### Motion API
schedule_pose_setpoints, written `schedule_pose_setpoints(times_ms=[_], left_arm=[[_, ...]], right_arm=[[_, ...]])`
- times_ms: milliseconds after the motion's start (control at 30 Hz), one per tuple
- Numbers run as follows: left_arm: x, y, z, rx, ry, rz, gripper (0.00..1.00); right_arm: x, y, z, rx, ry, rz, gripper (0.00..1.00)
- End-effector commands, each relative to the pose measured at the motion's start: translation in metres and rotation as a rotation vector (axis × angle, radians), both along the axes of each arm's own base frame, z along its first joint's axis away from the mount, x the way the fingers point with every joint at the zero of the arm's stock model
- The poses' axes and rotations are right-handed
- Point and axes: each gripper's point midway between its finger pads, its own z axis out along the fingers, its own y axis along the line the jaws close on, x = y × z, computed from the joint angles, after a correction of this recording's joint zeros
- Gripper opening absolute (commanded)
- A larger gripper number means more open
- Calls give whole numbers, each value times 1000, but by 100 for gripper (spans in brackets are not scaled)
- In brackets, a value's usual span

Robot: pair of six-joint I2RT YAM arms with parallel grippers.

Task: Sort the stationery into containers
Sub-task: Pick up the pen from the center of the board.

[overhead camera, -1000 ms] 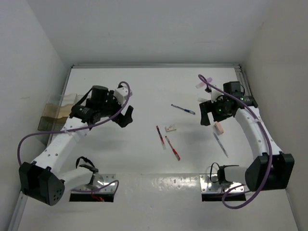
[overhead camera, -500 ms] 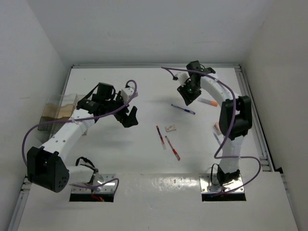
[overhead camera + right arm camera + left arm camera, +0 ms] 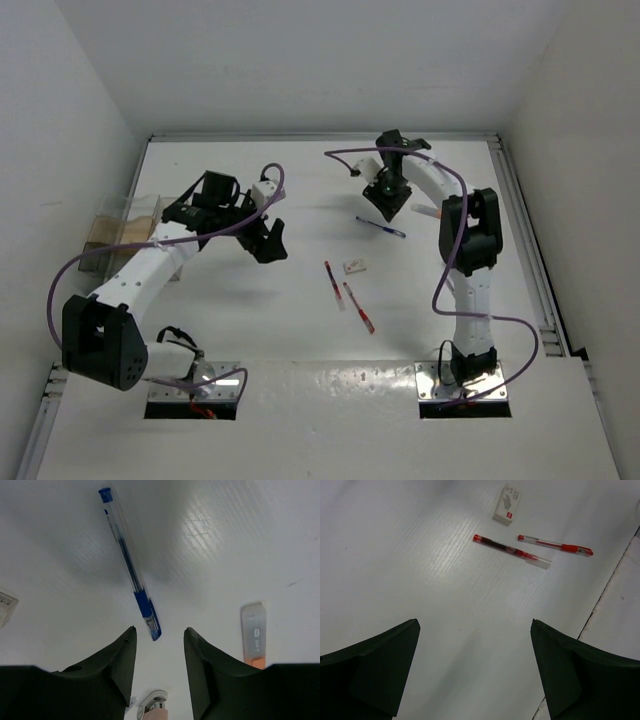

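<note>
Two red pens (image 3: 512,551) on the white table (image 3: 280,310) (walls (image 3: 300,60) white too); left fingers (image 3: 370,670), right fingers (image 3: 112,672) apart

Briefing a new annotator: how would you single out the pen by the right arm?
Find the right arm's end effector over the table's far half. Just ahead of it lies the blue pen, clear-barrelled with blue cap and grip; the neighbouring pens are red.

A white table (image 3: 300,200) with a finely ribbed surface sits boxed in by plain white walls (image 3: 300,60) (a thin metal rail (image 3: 320,136) edges its far side); a dark seam (image 3: 607,587) crosses it near the front.
</note>
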Motion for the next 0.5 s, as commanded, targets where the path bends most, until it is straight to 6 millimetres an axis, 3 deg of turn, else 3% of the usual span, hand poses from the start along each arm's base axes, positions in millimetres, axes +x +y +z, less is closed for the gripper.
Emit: schedule_pose_setpoints(times_ms=[0,467], left_arm=[[8,-4,12,-45,-27,-11,100],[9,5,6,-60,-9,14,100]], right_arm=[[-5,-1,-14,-42,27,47,43],[-13,-8,-50,-79,89,58,42]])
